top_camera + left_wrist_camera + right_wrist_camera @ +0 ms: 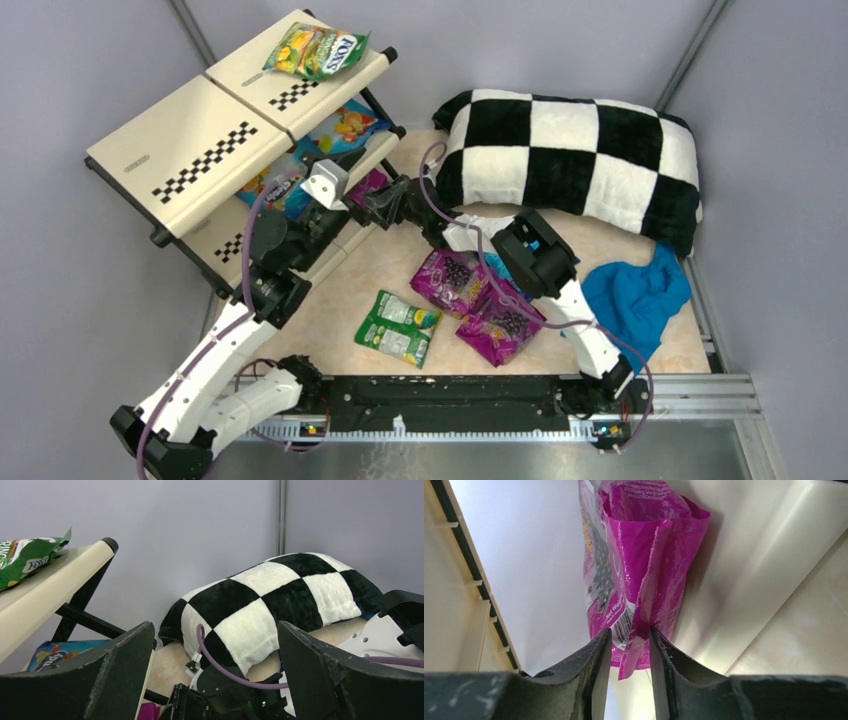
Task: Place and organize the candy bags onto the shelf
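Note:
The cream shelf [200,150] stands at the back left. The green-yellow FOX'S bag [318,50] lies on its top tier and shows in the left wrist view [25,560]. Blue bags [345,125] lie on the middle tier. My right gripper [385,200] reaches into the lowest tier, its jaws closing on the end of a magenta bag [634,555] lying on the cream tier [539,555]. My left gripper [335,215] is wide open and empty beside it [215,680]. Two magenta bags [450,280] [503,320] and a green-white bag [398,327] lie on the table.
The checkered pillow [570,150] lies at the back right, and a blue cloth [640,295] sits at the right. The right arm [380,635] crosses just in front of my left gripper. Grey walls enclose the table.

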Controlling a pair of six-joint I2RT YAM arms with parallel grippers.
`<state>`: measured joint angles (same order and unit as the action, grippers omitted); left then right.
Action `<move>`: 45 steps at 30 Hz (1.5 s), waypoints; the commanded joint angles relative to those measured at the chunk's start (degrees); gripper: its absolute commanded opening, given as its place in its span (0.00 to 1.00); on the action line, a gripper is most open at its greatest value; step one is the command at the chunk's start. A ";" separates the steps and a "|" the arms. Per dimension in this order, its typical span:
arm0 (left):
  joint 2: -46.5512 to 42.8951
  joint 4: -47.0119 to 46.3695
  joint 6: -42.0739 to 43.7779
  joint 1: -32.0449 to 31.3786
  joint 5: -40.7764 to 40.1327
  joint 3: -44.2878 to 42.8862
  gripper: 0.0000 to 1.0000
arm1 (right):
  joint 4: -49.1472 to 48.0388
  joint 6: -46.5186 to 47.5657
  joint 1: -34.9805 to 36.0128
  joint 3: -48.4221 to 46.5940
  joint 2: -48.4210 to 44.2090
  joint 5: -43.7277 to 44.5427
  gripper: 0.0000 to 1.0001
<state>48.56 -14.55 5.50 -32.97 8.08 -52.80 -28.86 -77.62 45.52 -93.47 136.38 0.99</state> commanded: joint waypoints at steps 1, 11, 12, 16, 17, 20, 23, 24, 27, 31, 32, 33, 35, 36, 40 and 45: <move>0.05 -3.63 0.13 0.01 -0.24 0.46 0.99 | -1.18 -1.32 0.33 -5.47 2.62 1.95 0.31; 0.27 -3.47 0.30 -0.01 -0.49 0.48 0.99 | -0.12 -0.46 0.59 -8.45 4.54 3.39 0.26; 0.31 -3.47 0.30 -0.03 -0.45 0.50 0.99 | 0.06 0.90 0.62 -8.28 3.93 3.16 0.27; 0.00 -3.47 0.18 0.00 -0.28 0.41 0.99 | -3.14 6.81 0.58 -2.98 -1.77 2.89 0.36; -0.19 -3.47 0.19 0.01 -0.23 0.41 0.99 | -4.72 8.19 0.57 -0.61 -3.70 2.95 0.41; -0.55 -3.56 0.28 0.01 -0.65 0.59 0.99 | -7.74 14.51 0.54 7.16 -10.50 2.26 0.54; -0.70 -3.65 0.47 0.01 -1.20 0.76 0.99 | -5.59 23.00 0.54 13.36 -18.40 0.90 0.64; -0.82 -3.65 0.48 0.01 -1.35 0.81 0.99 | -3.75 25.38 0.54 15.70 -21.21 0.30 0.69; -1.25 -4.37 0.51 -0.08 -1.71 1.42 0.99 | 3.12 34.97 0.54 22.01 -30.97 -0.88 0.75; -1.10 -4.69 1.12 -0.13 -3.63 1.95 0.99 | 19.34 46.08 0.40 30.56 -45.20 1.23 0.79; -0.95 -4.81 1.33 -0.08 -4.13 2.19 0.99 | 22.50 48.57 0.37 33.26 -49.90 2.58 0.80; -0.74 -5.02 1.42 -0.14 -4.60 2.32 0.99 | 25.37 50.83 0.29 36.03 -54.83 4.54 0.81; -0.47 -5.05 1.17 -0.19 -5.07 2.34 0.99 | 32.55 54.01 0.26 40.60 -64.81 8.56 0.84; -0.21 -5.05 0.75 -0.21 -5.09 2.30 0.99 | 36.83 54.56 0.22 42.15 -69.63 10.60 0.85; 1.33 -5.31 -1.65 -0.59 -4.66 2.32 0.99 | 52.70 50.95 -0.14 45.04 -82.81 13.41 0.90; 4.90 -4.22 -3.72 -1.31 -5.09 1.53 0.99 | 67.67 38.23 -0.55 48.38 -91.84 9.10 0.97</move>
<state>51.13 -16.69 4.10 -33.63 3.53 -50.76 22.00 -31.18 45.36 -48.49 48.36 11.49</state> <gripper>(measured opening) 0.987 0.964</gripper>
